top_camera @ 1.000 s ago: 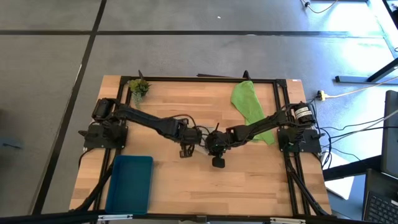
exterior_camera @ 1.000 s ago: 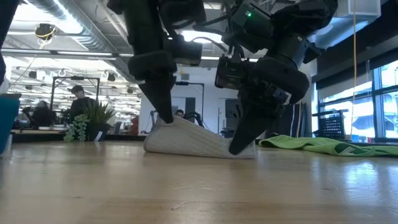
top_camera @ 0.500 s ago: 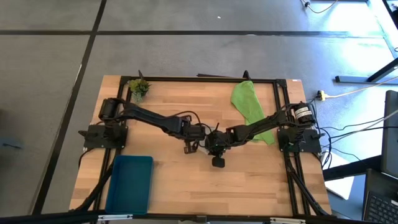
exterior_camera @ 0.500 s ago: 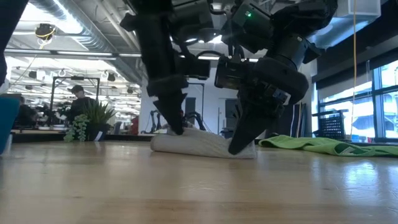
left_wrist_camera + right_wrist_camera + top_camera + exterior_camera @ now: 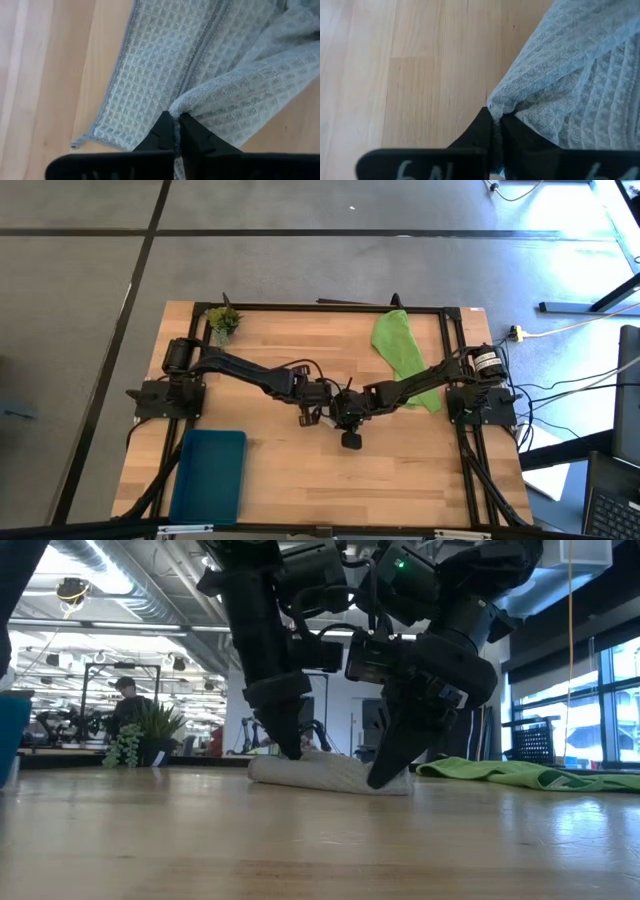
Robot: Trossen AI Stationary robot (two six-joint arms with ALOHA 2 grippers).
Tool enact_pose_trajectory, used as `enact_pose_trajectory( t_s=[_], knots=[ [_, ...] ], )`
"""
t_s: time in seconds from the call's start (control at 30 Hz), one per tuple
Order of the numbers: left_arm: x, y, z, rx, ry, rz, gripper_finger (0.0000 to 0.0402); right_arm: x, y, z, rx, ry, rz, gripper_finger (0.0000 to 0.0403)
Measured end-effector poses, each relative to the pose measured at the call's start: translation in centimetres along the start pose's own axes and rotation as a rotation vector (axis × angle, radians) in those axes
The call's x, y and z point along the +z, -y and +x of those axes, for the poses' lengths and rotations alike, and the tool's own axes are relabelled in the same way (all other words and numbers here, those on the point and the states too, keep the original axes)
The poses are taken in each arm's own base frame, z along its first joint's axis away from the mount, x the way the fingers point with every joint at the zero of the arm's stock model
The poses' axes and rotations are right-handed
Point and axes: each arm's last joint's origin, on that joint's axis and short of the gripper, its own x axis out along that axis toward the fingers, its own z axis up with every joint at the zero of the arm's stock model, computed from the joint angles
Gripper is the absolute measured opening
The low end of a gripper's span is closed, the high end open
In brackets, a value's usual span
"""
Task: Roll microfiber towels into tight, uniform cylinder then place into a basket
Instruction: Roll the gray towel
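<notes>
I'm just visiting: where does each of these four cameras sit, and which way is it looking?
High view: above the table, looking straight down; both arms show, meeting mid-table, with the green towel and basket.
Low view: at table-top height, looking level into the room; both end effectors come down onto the grey towel.
Left wrist view: on the left arm, looking past its left end effector, shut on the grey towel.
Right wrist view: likewise for the right end effector.
Shared: both wrist views show the grey towel.

Two black jointed arms carry looped black cables; the right arm (image 5: 440, 610) shows a green light and white wrist markings.
</notes>
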Motion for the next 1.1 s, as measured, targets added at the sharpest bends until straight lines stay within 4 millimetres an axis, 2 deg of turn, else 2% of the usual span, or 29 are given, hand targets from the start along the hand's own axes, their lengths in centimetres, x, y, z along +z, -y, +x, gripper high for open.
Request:
enact_pose_trajectory(
  t_s=[0.33, 0.47, 0.67, 1.1],
  knots=[
    [-0.6, 0.1, 0.9, -0.011, 0.025, -0.016, 0.0, 0.1, 0.0, -0.2, 0.004, 0.002, -0.021, 0.0017],
    [-0.6, 0.2, 1.0, -0.029, 0.021, -0.017, 0.0, 0.1, -0.1, -1.3, -0.017, 0.001, -0.026, 0.0017],
    [-0.6, 0.1, 1.0, -0.032, 0.02, -0.019, 0.0, -0.2, 0.1, -3.6, -0.161, -0.028, -0.026, 0.0017],
    [-0.4, 0.3, 1.3, -0.041, 0.047, -0.015, 0.0, -0.1, 0.2, -4.2, -0.094, -0.04, -0.047, 0.0017]
  ],
)
